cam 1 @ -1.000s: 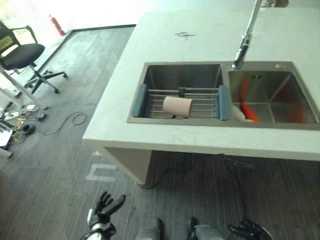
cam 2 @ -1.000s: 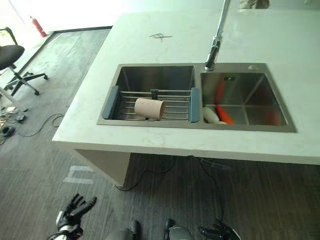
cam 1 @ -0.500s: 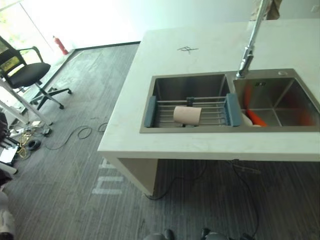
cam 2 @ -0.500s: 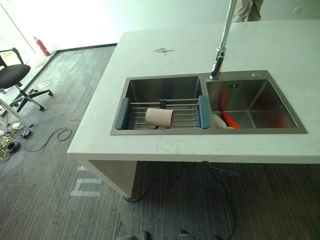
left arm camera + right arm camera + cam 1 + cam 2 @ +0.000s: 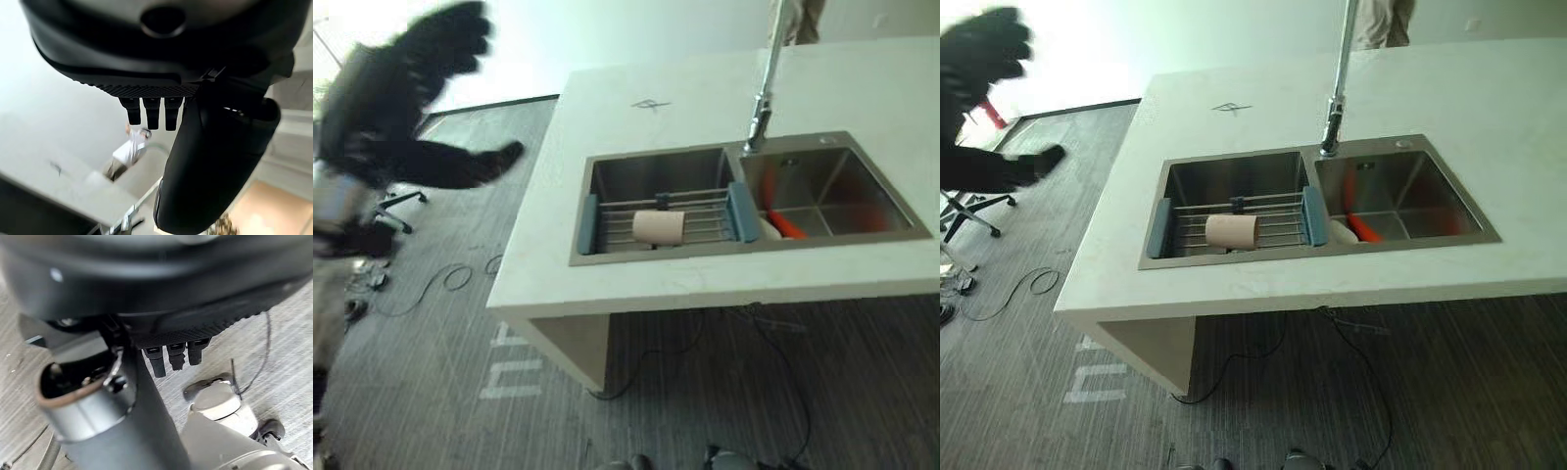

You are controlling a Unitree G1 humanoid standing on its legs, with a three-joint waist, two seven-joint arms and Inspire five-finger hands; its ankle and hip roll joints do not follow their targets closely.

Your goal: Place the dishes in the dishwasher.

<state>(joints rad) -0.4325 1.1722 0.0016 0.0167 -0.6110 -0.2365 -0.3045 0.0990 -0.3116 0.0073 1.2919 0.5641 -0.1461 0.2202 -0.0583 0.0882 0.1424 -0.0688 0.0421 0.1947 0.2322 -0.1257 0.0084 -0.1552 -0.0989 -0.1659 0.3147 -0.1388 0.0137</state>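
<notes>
In the left eye view the left hand is raised high at the robot's left, well apart from the counter, its fingers spread loosely and holding nothing. A double sink is set into the pale counter; a wire rack with blue ends spans the left basin, and a beige cup lies on its side on that rack. In the right basin an orange item lies against the dividing wall beside something white that cannot be made out. A tall faucet rises behind the divide between the basins. The right eye view gives the same scene: the cup on its side on the rack, the orange item in the right basin, and a person's legs beyond the far edge of the counter. An office chair stands on the grey floor at the left. In the left wrist view the left hand shows straight fingertips and an extended thumb, empty, with a person standing far off by the faucet. In the right wrist view the right hand hangs over the grey floor, its fingertips straight and nothing in them.
</notes>
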